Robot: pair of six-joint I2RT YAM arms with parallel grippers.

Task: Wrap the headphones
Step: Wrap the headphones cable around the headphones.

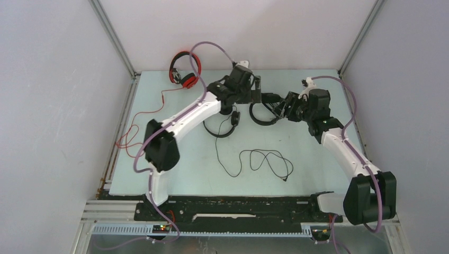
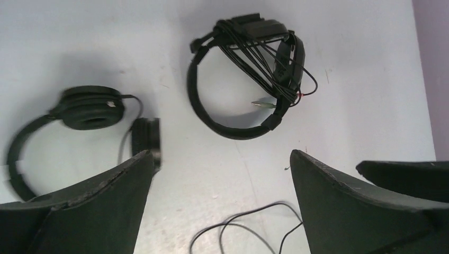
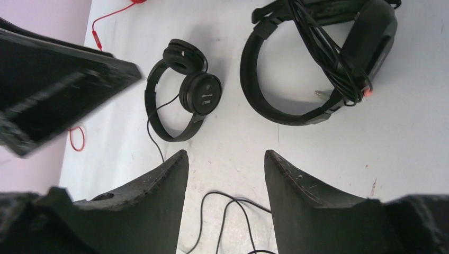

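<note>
A black headset (image 2: 233, 129) lies on the table with its thin cable wound round its band and ear cup; it also shows as that wound headset (image 3: 376, 37) in the right wrist view. My left gripper (image 2: 222, 154) hovers just off its back left edge, open and empty. My right gripper (image 3: 225, 153) is open too, with nothing between its fingers. A second black headset (image 3: 198, 92) lies to the left, its loose cable (image 1: 262, 161) trailing toward the near edge. The red headphones (image 1: 185, 69) sit at the back left corner with their red cable (image 1: 143, 114) spread along the left edge.
The pale table (image 1: 317, 169) is closed in by white walls on three sides. Both arms reach in over the middle of the back half, their grippers close together. A finger of the left gripper (image 3: 53, 90) fills the right wrist view's upper left.
</note>
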